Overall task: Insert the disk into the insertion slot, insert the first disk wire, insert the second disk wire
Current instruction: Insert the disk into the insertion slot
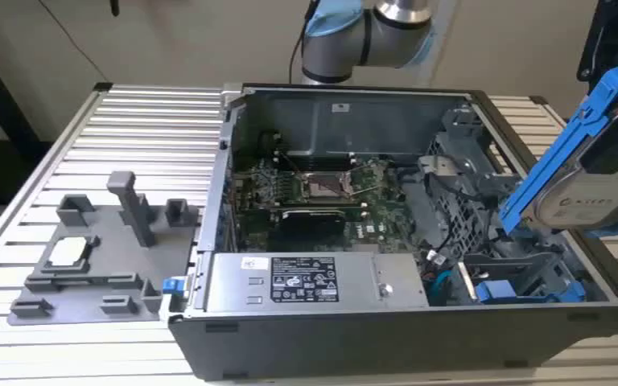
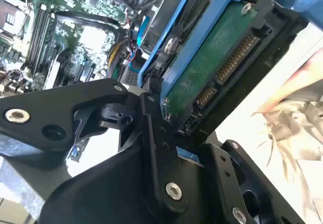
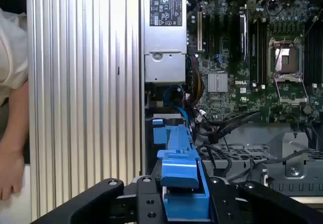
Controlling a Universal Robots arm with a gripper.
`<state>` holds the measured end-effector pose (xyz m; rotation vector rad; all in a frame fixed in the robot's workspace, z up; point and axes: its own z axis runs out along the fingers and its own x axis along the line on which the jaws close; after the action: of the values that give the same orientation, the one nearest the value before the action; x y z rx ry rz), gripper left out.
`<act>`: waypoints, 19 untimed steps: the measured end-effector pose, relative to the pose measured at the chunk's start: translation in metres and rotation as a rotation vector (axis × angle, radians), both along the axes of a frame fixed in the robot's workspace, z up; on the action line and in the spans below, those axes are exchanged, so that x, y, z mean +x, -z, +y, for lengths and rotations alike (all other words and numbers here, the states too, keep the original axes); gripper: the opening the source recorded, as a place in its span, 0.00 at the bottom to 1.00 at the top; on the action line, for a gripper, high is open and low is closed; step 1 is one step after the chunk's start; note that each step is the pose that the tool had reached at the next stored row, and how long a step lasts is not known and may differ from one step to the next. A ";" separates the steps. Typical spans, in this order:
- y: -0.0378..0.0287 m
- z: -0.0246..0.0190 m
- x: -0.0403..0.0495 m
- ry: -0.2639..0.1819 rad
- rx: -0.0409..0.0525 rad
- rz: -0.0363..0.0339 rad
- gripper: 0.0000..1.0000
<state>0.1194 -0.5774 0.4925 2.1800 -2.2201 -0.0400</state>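
Disk (image 1: 597, 178), clipped in its blue carrier, sits clamped edge-on between my jaws. My gripper (image 3: 182, 199) is closed narrow on it, pointing down. The open computer case (image 1: 287, 338) and its drive bay (image 1: 515, 277) lie below my jaws.

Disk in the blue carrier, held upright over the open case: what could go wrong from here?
The claw grips the silver-grey metal disk in its blue plastic carrier upright, and it may catch on the grey metal drive cage going down. Loose black cables lie across the cage and could get pinched. A person's hand at the ribbed metal table's edge could be struck.
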 end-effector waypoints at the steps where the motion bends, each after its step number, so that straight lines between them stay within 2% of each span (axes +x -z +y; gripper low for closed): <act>1: 0.0000 0.0000 0.0000 0.000 0.0000 0.0000 0.33; 11: 0.0023 0.0000 0.0000 0.000 -0.0001 -0.0008 0.33; 19: 0.0103 0.0000 0.0000 0.000 0.0000 -0.0013 0.33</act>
<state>0.1194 -0.5774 0.4821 2.1807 -2.2207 -0.0386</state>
